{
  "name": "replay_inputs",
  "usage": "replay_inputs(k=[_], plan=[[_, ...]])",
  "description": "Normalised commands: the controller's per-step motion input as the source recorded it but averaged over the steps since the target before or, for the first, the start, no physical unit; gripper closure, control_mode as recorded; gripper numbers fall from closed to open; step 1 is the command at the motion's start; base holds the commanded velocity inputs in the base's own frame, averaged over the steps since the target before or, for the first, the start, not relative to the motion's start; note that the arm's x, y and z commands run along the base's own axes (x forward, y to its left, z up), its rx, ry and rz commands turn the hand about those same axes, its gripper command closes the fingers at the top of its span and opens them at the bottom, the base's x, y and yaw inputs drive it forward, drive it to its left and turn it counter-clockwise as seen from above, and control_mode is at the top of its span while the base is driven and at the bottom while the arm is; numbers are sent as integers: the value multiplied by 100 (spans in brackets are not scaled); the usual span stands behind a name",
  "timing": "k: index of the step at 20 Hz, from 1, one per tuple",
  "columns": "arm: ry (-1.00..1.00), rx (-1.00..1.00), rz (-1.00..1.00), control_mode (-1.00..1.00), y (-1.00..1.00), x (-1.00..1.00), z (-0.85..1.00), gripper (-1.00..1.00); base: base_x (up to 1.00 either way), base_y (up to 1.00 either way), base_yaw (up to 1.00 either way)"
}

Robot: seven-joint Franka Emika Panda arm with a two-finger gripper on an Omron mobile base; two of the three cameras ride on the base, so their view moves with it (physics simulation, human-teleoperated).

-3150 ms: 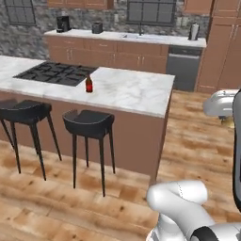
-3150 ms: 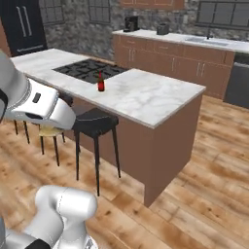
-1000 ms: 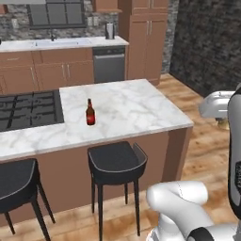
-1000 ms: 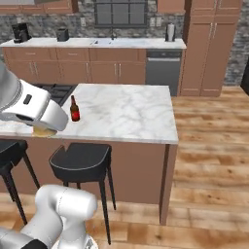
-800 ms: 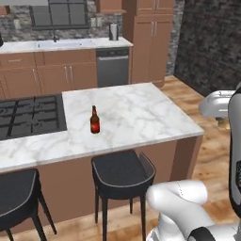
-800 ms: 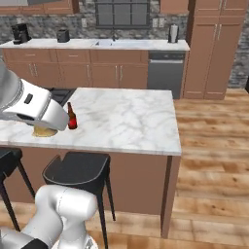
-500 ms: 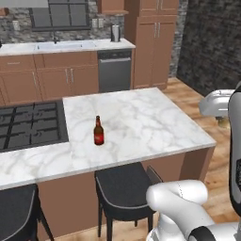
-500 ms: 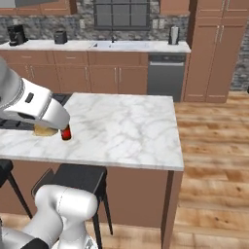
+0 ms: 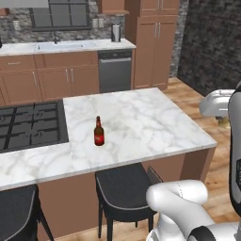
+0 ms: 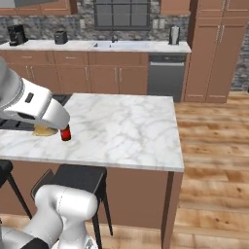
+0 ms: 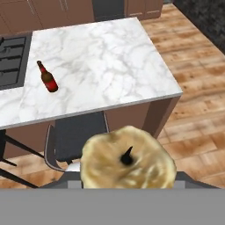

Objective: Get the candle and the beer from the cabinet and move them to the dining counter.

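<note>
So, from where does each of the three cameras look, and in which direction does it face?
Left base view: behind the arm to its left, facing forward and down at the dining counter and the beer; white arm links show at lower right.
Right base view: behind the arm to its right, facing the same counter; the arm crosses at left, covering the top of the beer.
Hand view: on the hand, looking down at the counter from above; the candle sits in the claw at the bottom.
All three share the counter and the beer.

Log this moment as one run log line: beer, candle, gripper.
beer: upright on dining counter, right of cooktop | candle: held in gripper, off the counter | gripper: shut on candle | step: candle not yet placed
</note>
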Motion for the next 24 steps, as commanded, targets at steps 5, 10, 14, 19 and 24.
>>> replay_inputs(k=[5, 10, 14, 19, 24], plan=[[0, 0, 0, 100, 0, 0, 0, 100, 17, -18, 3], [0, 0, 0, 100, 0, 0, 0, 100, 25, -27, 12], [0, 0, 0, 100, 0, 0, 0, 100, 23, -19, 13], [0, 0, 7, -100, -11, 31, -5, 100, 12, -6, 5], [0, -4, 29, -100, 0, 67, -26, 100, 0, 0, 0]])
